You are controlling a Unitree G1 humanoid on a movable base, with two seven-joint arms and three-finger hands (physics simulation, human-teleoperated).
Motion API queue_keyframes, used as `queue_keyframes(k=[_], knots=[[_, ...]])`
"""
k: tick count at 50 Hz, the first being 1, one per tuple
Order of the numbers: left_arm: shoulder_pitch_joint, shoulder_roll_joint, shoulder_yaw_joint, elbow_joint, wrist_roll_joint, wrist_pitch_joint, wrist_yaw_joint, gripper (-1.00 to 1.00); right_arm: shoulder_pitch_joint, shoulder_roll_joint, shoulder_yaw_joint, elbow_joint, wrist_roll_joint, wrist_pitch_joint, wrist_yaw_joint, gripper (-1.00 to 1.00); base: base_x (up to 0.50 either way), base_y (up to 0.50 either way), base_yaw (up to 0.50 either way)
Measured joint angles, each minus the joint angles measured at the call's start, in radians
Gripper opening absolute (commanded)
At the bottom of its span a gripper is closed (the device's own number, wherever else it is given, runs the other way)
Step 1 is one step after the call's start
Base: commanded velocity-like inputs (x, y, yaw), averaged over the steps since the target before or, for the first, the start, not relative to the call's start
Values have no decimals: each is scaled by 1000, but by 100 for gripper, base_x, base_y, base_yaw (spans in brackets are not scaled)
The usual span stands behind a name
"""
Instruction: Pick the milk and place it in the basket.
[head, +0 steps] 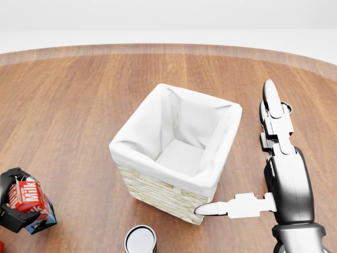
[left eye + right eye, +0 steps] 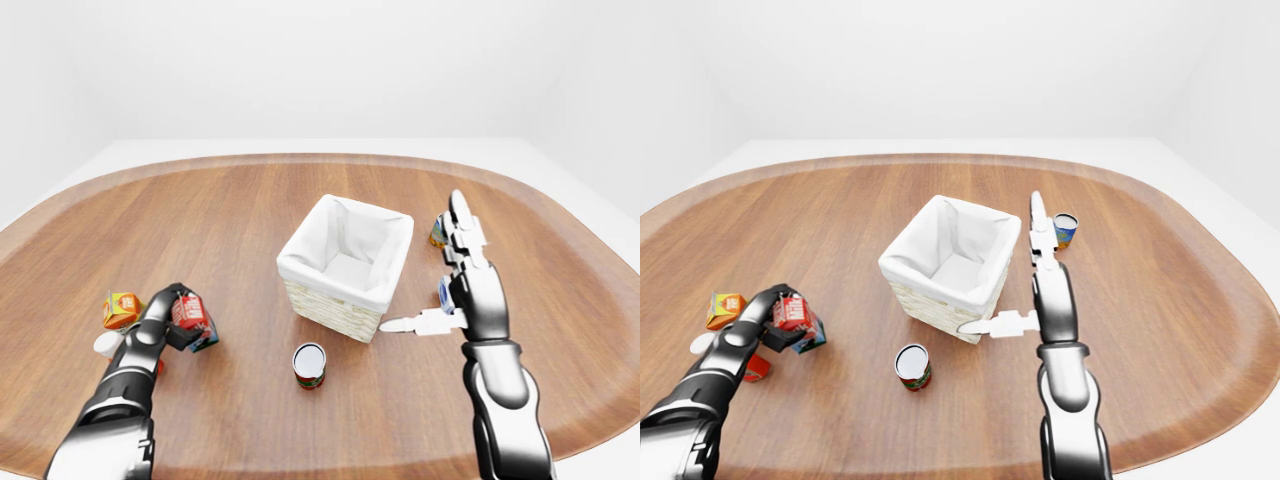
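Observation:
The milk carton [image 1: 25, 197], red with white "Milk" lettering and a blue base, is at the lower left of the head view, tilted. My left hand [image 1: 11, 203] is shut on it, its black fingers wrapped around the top and bottom. I cannot tell whether the carton touches the table. The basket [image 1: 158, 164], wicker with a white cloth liner, stands in the middle with nothing inside. To its right, my right hand [image 1: 237, 150] is open: fingers straight up along the basket's right side, thumb pointing left at its lower right corner.
A red can with an open top [image 1: 140, 240] stands just below the basket. An orange carton [image 2: 122, 308] and a small white object [image 2: 105, 345] lie left of my left arm. A blue can [image 2: 1065, 230] stands beyond my right hand. The round wooden table [image 2: 250, 200] spreads widely around.

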Motion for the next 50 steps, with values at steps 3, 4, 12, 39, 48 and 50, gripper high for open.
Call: queue_keyframes(k=[3,4,12,39,48,50], knots=[[1,2,0,-14,1,0,-7,-100,0,0,1,2,-1,0,-1,100,0,0,0],[1,3,1,-19,3,0,-8,-100,0,0,1,2,-1,0,-1,100,0,0,0],[2,5,5,-64,16,0,-27,-100,0,0,1,5,-2,0,-1,100,0,0,0],[29,2,44,-289,20,0,-126,-100,-2,0,4,16,-2,0,-3,100,0,0,0],[25,-5,64,-401,11,0,-167,-100,-2,0,5,15,-3,0,-3,100,0,0,0],[26,-6,68,-425,11,0,-174,-100,-2,0,4,12,-3,0,-2,100,0,0,0]])
